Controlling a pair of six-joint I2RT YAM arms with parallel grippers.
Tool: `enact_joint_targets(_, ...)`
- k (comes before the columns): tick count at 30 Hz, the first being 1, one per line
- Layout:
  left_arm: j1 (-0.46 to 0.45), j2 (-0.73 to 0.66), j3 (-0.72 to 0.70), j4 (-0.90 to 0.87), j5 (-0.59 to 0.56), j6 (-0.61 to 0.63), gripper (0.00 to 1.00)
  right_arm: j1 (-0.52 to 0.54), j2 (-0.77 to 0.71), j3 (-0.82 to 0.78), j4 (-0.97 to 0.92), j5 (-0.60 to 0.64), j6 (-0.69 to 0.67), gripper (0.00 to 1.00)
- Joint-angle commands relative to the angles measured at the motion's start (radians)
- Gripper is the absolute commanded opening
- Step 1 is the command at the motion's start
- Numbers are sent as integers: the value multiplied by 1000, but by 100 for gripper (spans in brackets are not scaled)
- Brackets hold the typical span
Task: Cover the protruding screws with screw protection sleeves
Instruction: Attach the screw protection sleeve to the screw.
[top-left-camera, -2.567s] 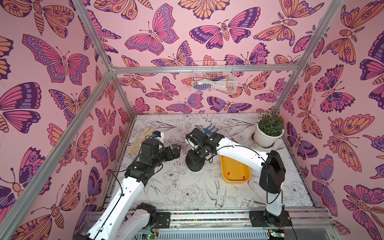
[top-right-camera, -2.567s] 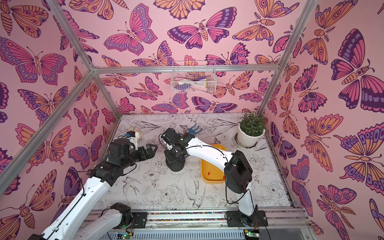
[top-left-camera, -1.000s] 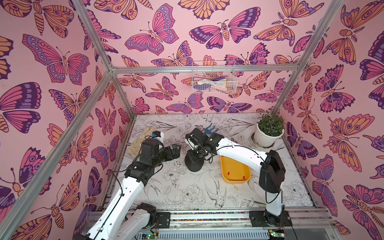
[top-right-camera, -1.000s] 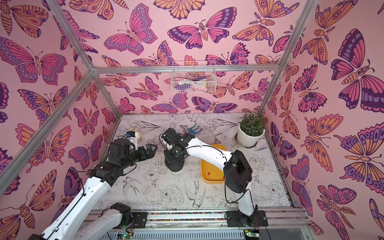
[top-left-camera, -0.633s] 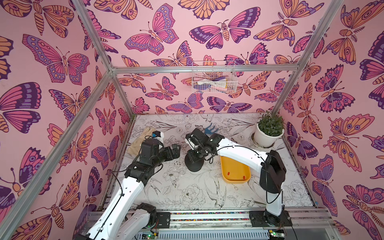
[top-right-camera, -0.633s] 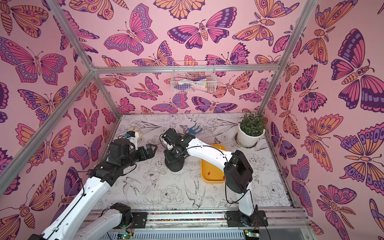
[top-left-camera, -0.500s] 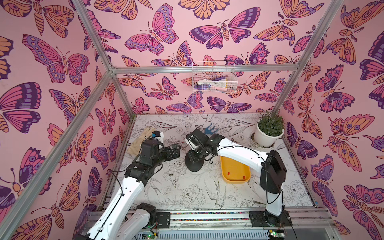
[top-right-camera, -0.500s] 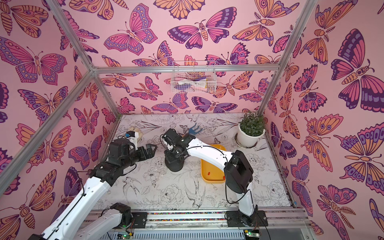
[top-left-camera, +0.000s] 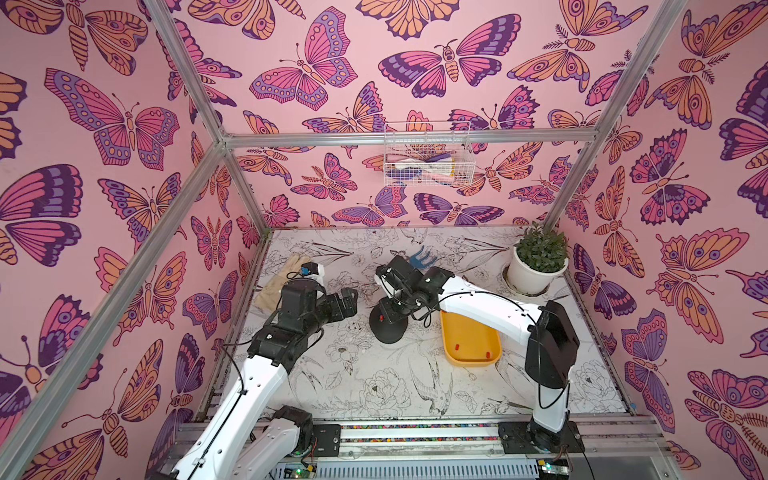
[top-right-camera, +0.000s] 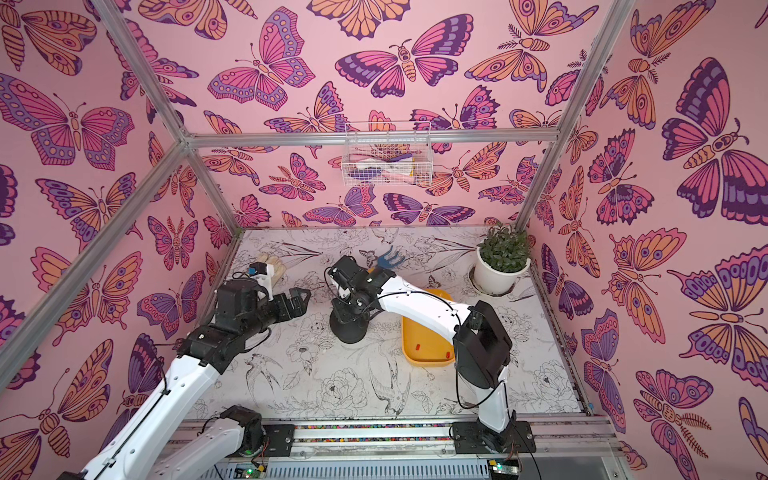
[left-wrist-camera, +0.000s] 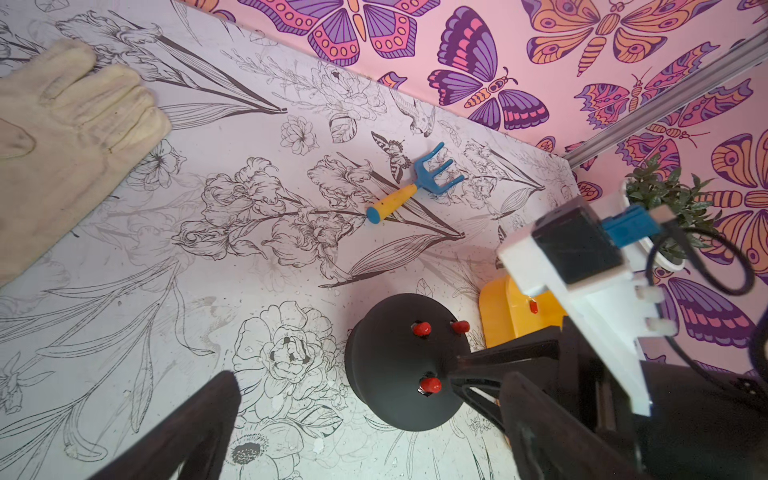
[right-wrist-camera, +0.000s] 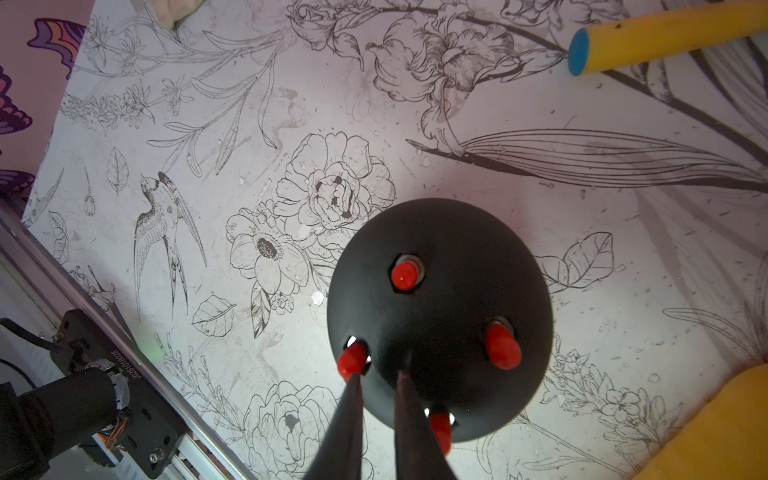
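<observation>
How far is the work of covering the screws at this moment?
Done, it seems: four red sleeves stand on the black dome, and no bare screw shows. In hand: nothing; the right claw, slightly open, sits beside one seated sleeve, and the left claw hangs open and empty. Left: probably only to back away; two spare sleeves lie in the yellow tray.

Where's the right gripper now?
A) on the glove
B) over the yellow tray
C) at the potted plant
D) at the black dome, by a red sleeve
D: in the right wrist view the right gripper sits over the black dome, right beside a red sleeve.
</observation>
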Motion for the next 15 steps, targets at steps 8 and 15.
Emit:
enact_joint_targets(8, 7, 7, 8, -15, -54, 31, 100, -52, -124, -75, 51, 33, -20, 20)
enact_joint_targets(15, 7, 24, 21, -16, -49, 31, 100, -86, -199, -155, 83, 38, -10, 21)
